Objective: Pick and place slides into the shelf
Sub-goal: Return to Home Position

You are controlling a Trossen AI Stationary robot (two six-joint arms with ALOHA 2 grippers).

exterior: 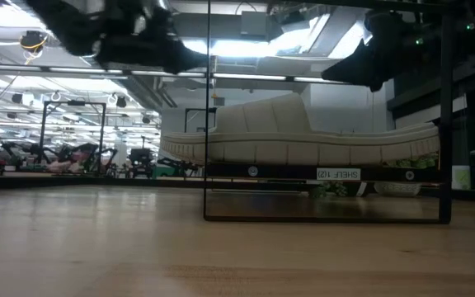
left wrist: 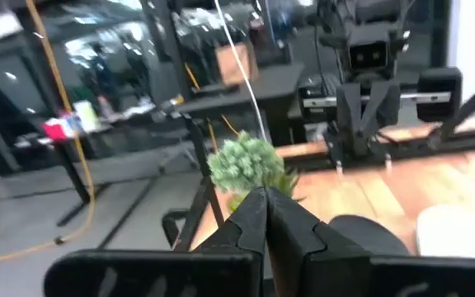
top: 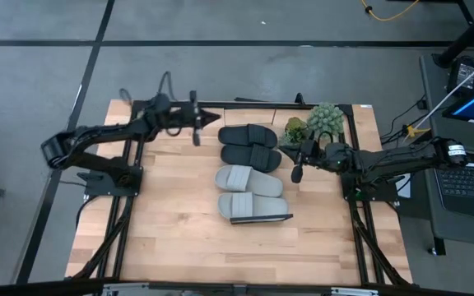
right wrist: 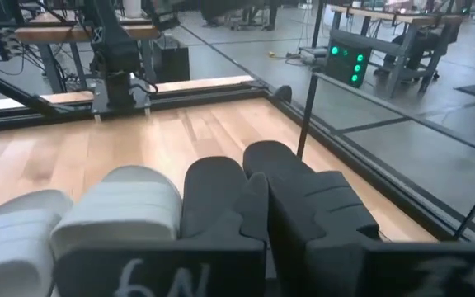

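Two black slides (top: pixel 250 145) and two light grey slides (top: pixel 249 192) lie side by side mid-table. In the low view the nearest grey slide (exterior: pixel 303 132) rests sole-down on top of the shelf (exterior: pixel 328 218), a low rack on a thin black wire frame. My left gripper (top: pixel 197 123) hangs shut in the air, left of the black slides and off toward the far edge, holding nothing. My right gripper (top: pixel 297 161) is shut and empty too, raised just right of the black slides (right wrist: pixel 221 186), beside the plant. Both pairs of fingers (left wrist: pixel 262 216) (right wrist: pixel 258 202) show pressed together.
A green potted plant (top: pixel 318 123) stands at the far right of the table, close to my right gripper. Black frame rails run along the table's left, right and far edges (top: pixel 138 148). A laptop (top: pixel 471 177) sits off the table to the right. Bare wood lies toward the near edge.
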